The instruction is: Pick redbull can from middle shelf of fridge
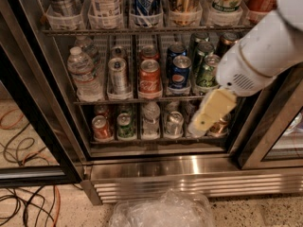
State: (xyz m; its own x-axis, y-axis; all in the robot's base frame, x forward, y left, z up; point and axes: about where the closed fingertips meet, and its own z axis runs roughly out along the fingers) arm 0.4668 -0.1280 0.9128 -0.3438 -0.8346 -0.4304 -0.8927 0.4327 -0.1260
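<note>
The redbull can [118,74] is a slim silver can standing at the front of the middle shelf [142,100] of the fridge [189,167], between a water bottle [81,72] and a red Coca-Cola can [149,75]. A blue Pepsi can [180,71] and a green can [206,72] stand further right. My gripper [208,112], cream-coloured on a white arm [265,46], hangs in front of the right end of the middle and lower shelves. It is well to the right of the redbull can and holds nothing that I can see.
The upper rack holds tall cans in clear cups [142,4]. The lower rack holds small cans [125,126]. Black door frames stand at left [28,93] and right [279,122]. A crumpled clear plastic bag [163,209] and cables [19,207] lie on the floor.
</note>
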